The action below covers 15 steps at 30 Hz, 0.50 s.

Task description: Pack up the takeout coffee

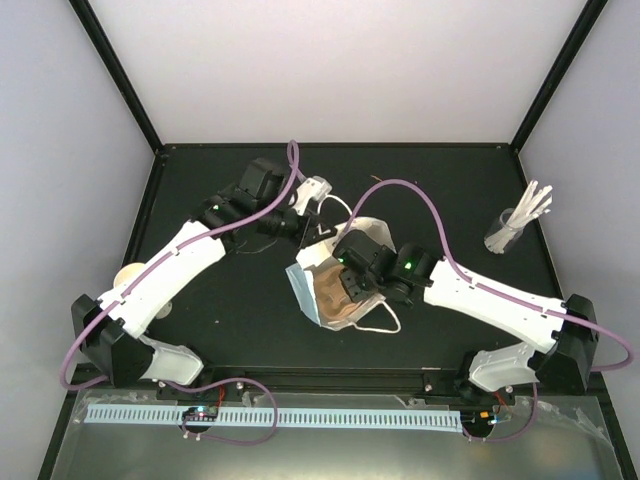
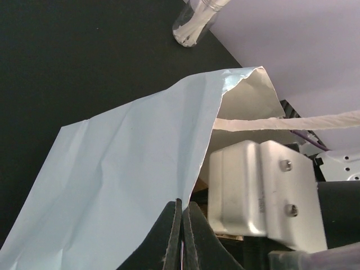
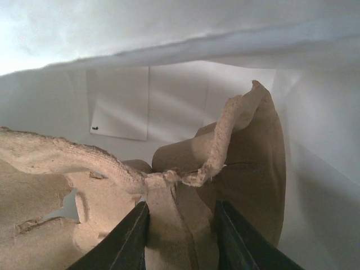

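The light-blue paper bag (image 1: 303, 288) stands upright mid-table with its mouth facing up. My left gripper (image 1: 312, 235) is shut on the edge of the bag's mouth (image 2: 183, 203) and holds it. My right gripper (image 1: 350, 288) reaches into the mouth, shut on the brown moulded-pulp cup carrier (image 1: 335, 305). In the right wrist view its fingers press both sides of the carrier's middle ridge (image 3: 183, 236), with the bag's white inside (image 3: 315, 169) all around. A cream paper cup (image 1: 130, 273) shows partly beside my left arm.
A clear glass of white sticks (image 1: 515, 225) stands at the back right, also in the left wrist view (image 2: 194, 25). The bag's white handles (image 1: 385, 322) trail onto the black mat (image 1: 230, 310). Black frame posts border the table.
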Motion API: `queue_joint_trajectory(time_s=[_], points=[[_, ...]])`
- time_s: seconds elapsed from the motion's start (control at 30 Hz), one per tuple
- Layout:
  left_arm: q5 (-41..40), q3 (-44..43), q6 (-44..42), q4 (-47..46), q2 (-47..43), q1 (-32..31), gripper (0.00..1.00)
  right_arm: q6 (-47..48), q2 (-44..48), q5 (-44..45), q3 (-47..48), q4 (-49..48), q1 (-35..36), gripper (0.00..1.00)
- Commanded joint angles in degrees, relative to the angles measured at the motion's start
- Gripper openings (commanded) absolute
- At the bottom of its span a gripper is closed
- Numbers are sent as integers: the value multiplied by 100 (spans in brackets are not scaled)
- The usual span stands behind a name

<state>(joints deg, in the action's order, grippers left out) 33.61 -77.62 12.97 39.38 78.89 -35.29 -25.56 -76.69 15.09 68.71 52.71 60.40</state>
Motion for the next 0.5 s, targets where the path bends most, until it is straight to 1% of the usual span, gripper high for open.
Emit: queue_joint_trajectory(time_s=[0.0,0.23,0.47], points=[[-462,-221,-266,-129,-22,-129,2,85,-156,-262,-33,291,42,32],[-1005,-266,-636,-39,-118,-223,2,89,-525,-254,-60,247,42,32],[-1121,-298,-1093,-86,-259,-331,2,101,-869,-321,-21,184,42,32]])
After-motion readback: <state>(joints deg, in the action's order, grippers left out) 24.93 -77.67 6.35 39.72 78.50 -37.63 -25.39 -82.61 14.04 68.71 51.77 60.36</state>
